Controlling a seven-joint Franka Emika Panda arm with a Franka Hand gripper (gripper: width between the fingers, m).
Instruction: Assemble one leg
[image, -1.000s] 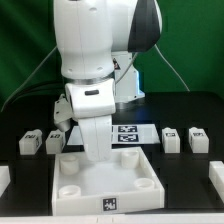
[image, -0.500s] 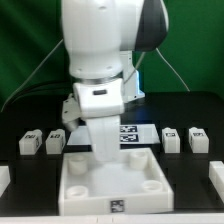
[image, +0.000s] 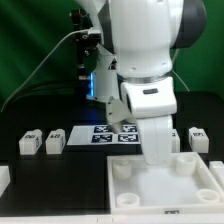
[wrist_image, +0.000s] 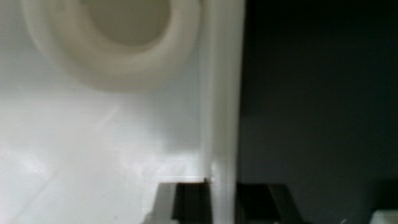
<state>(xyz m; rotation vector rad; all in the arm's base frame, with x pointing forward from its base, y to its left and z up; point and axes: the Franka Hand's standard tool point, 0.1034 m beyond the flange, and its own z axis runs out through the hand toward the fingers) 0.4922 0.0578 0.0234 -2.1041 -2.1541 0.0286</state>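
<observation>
Wrist view: the tool (wrist_image: 222, 195) is pinched nearly closed on the wall of the white tray (wrist_image: 107, 130), a finger on either side. Loose legs (image: 30, 142) lie on the table (image: 25, 115), two at the exterior view's left, two more (image: 197, 139) at its right.

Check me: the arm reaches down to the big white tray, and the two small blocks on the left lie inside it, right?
Not quite: the exterior view shows the two small blocks lying on the black table, outside the tray. The arm does reach down to it.
</observation>
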